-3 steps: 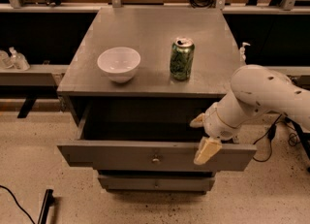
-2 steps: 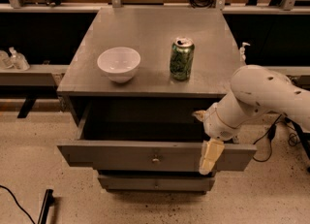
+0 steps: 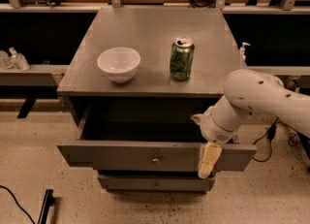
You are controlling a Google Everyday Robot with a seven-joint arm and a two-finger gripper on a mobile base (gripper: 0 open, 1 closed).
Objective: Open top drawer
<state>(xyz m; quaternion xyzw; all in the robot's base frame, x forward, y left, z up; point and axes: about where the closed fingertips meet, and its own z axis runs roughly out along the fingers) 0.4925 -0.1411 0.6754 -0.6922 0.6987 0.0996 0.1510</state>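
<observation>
The top drawer (image 3: 116, 156) of the grey cabinet is pulled out. Its wide grey front has a small metal knob (image 3: 155, 158) at the centre, and the dark box body shows behind it. My gripper (image 3: 201, 145) is at the right part of the drawer front, to the right of the knob. It is open and straddles the front's top edge. One cream finger (image 3: 209, 160) hangs down over the outside, and the other fingertip (image 3: 196, 119) is above the drawer's inside. My white arm (image 3: 256, 97) reaches in from the right.
A white bowl (image 3: 119, 63) and a green can (image 3: 181, 58) stand on the cabinet top (image 3: 145, 24). A narrower drawer front (image 3: 145, 183) sits shut below. Cables lie on the floor at the right (image 3: 271, 140), and a dark bar lies at the bottom left (image 3: 44, 206).
The outer finger has swung a little lower over the drawer front. The drawer stays pulled out as before.
</observation>
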